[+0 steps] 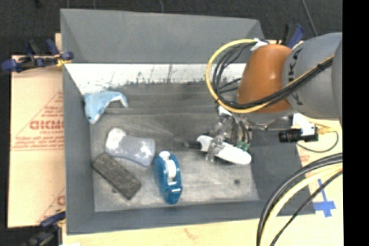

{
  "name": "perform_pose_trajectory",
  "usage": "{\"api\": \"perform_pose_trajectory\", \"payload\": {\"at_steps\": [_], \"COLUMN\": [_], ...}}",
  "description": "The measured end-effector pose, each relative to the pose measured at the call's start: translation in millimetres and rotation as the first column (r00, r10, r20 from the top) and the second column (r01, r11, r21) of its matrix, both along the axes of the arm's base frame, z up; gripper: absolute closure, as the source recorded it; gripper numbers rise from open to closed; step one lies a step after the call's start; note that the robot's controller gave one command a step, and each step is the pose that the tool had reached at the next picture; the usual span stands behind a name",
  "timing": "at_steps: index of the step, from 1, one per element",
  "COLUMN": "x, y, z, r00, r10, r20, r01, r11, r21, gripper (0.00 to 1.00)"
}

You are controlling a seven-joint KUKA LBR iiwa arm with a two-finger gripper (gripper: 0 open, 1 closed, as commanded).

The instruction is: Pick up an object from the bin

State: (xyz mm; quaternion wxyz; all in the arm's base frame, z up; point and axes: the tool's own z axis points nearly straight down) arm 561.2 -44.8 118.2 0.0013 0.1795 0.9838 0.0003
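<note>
Though the fingers [221, 144] sit low at the white oblong thing [230, 154] in the bin [78, 141], I cannot tell whether they are spread or pinching it. It lies right beneath them, its dark stem [190, 145] pointing away toward the clear packet [131, 147]. It looks hard, light and smooth, so probably slippery. Its narrow white middle seems the safest hold.
</note>
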Motion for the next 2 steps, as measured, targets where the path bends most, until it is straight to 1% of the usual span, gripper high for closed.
{"api": "perform_pose_trajectory", "payload": {"at_steps": [1, 2], "x": [-0.2, 0.6], "y": [-0.3, -0.5], "z": [18.4, 32.2], "r00": [1.000, 1.000], "r10": [0.000, 0.002], "r20": [-0.001, 0.002], "r01": [0.000, -0.002], "r11": [1.000, 1.000], "r21": [0.000, 0.000], "gripper": [1.00, 1.00]}}
